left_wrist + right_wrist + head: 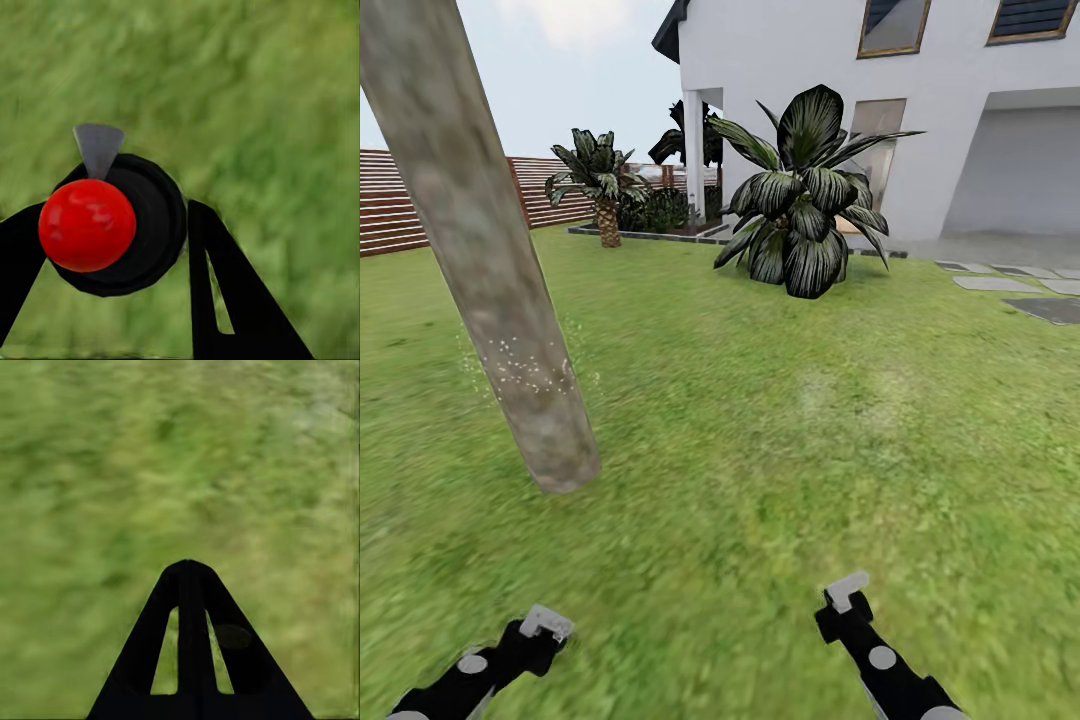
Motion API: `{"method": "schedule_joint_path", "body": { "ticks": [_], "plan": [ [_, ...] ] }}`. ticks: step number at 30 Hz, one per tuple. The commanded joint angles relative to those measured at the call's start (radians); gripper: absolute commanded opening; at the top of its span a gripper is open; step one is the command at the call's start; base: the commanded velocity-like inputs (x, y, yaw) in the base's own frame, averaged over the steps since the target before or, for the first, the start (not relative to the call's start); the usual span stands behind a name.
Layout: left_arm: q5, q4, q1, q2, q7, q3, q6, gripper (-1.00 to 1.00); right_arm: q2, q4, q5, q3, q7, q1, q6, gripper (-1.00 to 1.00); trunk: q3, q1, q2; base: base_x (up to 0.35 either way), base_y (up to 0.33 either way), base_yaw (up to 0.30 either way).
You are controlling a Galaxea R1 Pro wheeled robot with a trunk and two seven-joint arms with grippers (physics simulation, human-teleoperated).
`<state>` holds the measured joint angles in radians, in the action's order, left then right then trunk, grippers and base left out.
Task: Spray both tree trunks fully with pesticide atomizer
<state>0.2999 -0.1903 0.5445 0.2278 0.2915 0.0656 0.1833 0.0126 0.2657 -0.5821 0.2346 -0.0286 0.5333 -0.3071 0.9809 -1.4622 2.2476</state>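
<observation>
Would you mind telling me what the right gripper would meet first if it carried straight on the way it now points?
Probably just the grass lawn. The right gripper has its fingers closed together, and the right wrist view shows nothing but blurred grass ahead of them. How far off the ground lies is unclear.

Trunk runs out the head view's top edge, so we get no crown. Both arms are cut by that view's bottom edge. Fence is cut at the left edge and partly hidden behind the trunk. House is cropped at top and right; the paving slabs run off the right edge. In the left wrist view the left claw grips a black-and-red object whose body is hidden behind its own top; we can't tell its shape. Grass is blurred in both wrist views.
</observation>
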Motion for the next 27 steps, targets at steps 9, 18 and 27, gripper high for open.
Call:
{"method": "schedule_joint_path", "body": {
  "ticks": [9, 18, 27],
  "plan": [
    [-0.288, 0.124, -0.068, -0.005, -0.130, 0.011, 0.133, -1.00, -0.053, -0.014, 0.061, 0.151, 0.026, -0.056, -0.087, -1.00, 0.001, 0.000, 0.000, 0.000, 0.000, 0.000],
    [-0.308, 0.126, -0.102, -0.035, -0.135, 0.013, 0.133, -1.00, -0.051, -0.057, 0.063, 0.153, 0.117, -0.097, -0.101, 1.00, 0.001, 0.000, 0.000, 0.000, 0.000, 0.000],
    [-0.312, 0.126, -0.103, -0.033, -0.138, 0.013, 0.133, -1.00, -0.041, -0.115, 0.067, 0.153, 0.213, -0.117, -0.192, 1.00, 0.001, 0.000, 0.000, 0.000, 0.000, 0.000]
  ]
}}
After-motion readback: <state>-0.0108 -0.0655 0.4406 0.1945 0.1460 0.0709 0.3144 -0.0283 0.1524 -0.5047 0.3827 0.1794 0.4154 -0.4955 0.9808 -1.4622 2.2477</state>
